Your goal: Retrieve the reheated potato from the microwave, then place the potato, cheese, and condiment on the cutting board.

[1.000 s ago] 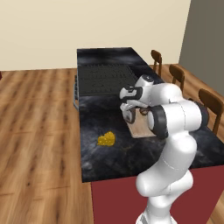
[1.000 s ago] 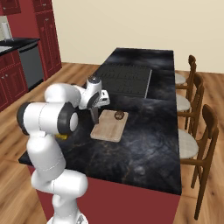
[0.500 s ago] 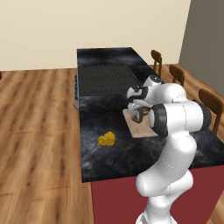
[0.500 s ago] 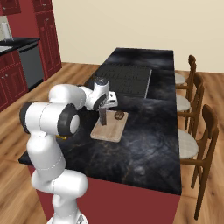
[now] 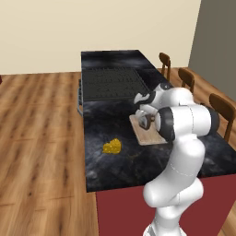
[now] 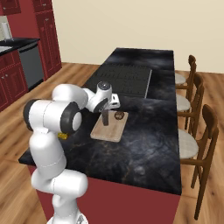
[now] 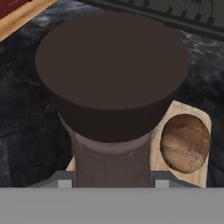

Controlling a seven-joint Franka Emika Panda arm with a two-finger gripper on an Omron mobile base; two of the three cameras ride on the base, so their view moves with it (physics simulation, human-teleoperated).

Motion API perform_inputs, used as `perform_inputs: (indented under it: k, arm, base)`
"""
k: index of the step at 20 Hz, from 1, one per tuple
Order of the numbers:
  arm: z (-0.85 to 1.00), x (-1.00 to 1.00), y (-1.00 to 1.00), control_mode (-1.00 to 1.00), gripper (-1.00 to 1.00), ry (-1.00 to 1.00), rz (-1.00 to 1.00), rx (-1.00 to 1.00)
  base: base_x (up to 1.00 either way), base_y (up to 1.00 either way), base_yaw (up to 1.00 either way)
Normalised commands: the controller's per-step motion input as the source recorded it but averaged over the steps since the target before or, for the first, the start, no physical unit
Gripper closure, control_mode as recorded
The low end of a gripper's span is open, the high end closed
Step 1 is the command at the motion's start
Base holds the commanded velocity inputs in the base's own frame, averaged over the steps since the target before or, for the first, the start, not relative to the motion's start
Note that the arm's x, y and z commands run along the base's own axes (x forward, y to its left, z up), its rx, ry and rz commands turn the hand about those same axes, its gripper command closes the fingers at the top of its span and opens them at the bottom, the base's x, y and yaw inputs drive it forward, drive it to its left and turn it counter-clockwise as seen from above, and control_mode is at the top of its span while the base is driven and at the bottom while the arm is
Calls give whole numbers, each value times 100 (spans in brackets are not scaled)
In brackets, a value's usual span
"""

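I see the condiment (image 7: 111, 109) between my fingers, over the cutting board (image 6: 109, 128); potato (image 7: 185, 143) just beside them.

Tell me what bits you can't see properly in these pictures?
- Right base view: the condiment stands over the cutting board, but whether its bottom touches the wood is too small to tell.
- Hand view: the bottle's dark cap hides most of the board; the potato peeks out beside it.
- Left base view: the white arm covers most of the potato and part of the board.
- Right base view: the arm hides most of the cheese.
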Motion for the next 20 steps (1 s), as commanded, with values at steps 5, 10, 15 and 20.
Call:
perform_inputs:
  k: [5, 10, 15, 20]
  arm:
    - [-17, 20, 0, -100, 100, -11, 0, 1]
    - [-18, 18, 0, -100, 100, 0, 0, 0]
    - [-15, 7, 0, -100, 100, 0, 0, 0]
    - [-17, -15, 7, -100, -100, 0, 0, 0]
  base:
    - [0, 0, 0]
    - [0, 0, 0]
    - [0, 0, 0]
    - [0, 0, 0]
